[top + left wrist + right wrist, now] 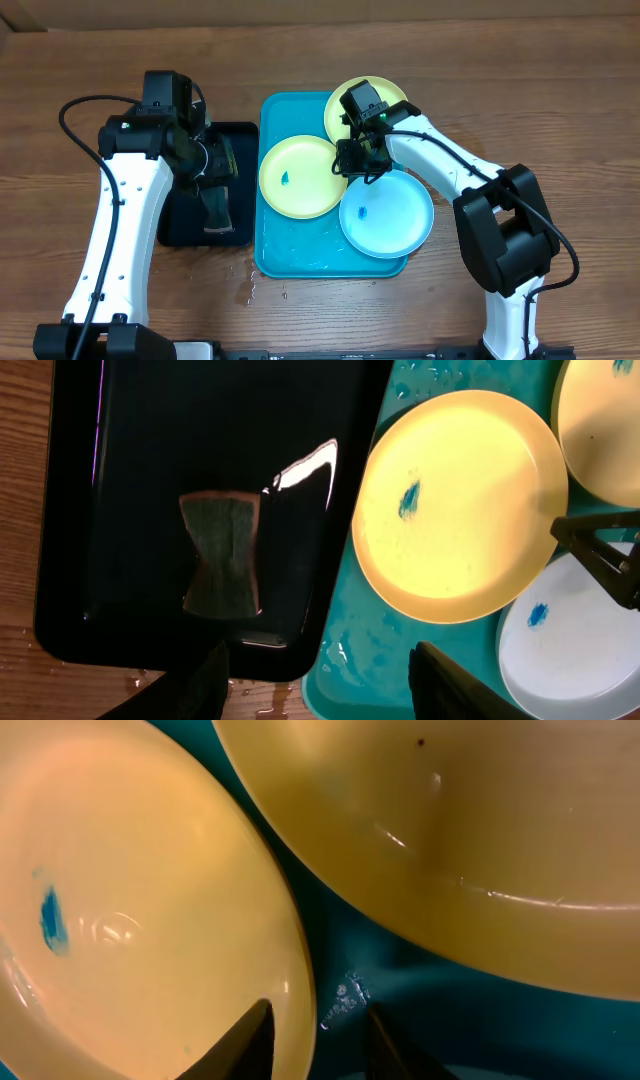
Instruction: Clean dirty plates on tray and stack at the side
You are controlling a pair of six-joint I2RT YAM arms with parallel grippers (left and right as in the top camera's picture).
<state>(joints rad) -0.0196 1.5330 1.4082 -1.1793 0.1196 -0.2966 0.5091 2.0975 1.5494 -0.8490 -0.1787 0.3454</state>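
The cyan-blue tray [268,250] holds three plates. One yellow-green plate [295,178] with a blue smear lies at its left. A second yellow-green plate [395,95] leans over the far right corner, and a light cyan plate [390,215] with a blue smear lies at the near right. My right gripper [356,165] straddles the first plate's right rim [300,970]. One finger is over the plate and the other over the tray [400,980], with a gap left. My left gripper [320,690] is open and empty, high over the black tray's far half.
A narrow black tray [150,440] lies left of the blue tray, with a wet brown-green sponge [221,555] lying in it. Water drops sit on the wooden table [250,285] by the blue tray's near left corner. The blue tray's floor is wet.
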